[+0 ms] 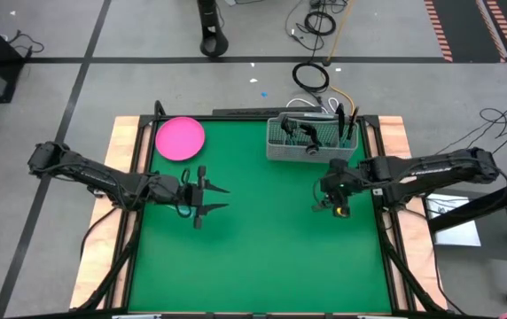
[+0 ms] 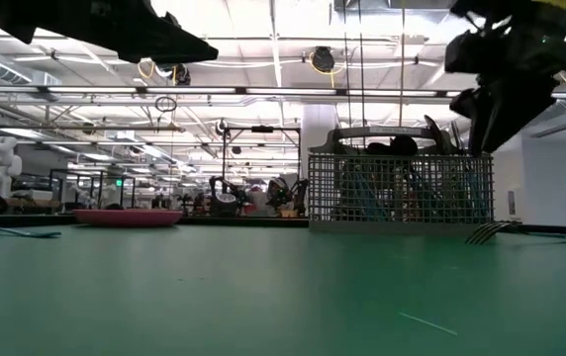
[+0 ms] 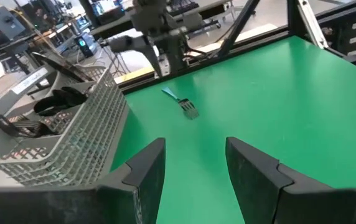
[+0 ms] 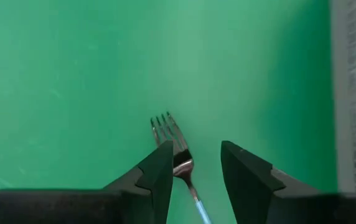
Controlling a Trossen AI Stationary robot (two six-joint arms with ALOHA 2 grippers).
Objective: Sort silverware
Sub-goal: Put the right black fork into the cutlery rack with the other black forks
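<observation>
Green felt-like counter [image 1: 262, 248] carries a slim blue-handled, grey-tined fork [image 4: 178, 155] beneath the right tool [image 4: 193, 165], fingers apart, at three o'clock; left tool [image 3: 193, 165] gapes empty at nine.

Fork [image 3: 184, 104] beyond parted left pincer [image 3: 193, 163]

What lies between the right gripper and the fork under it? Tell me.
Nothing. In the right wrist view the right gripper is open above the fork, which lies on the bare green mat, its neck showing between the gripper fingers.
</observation>
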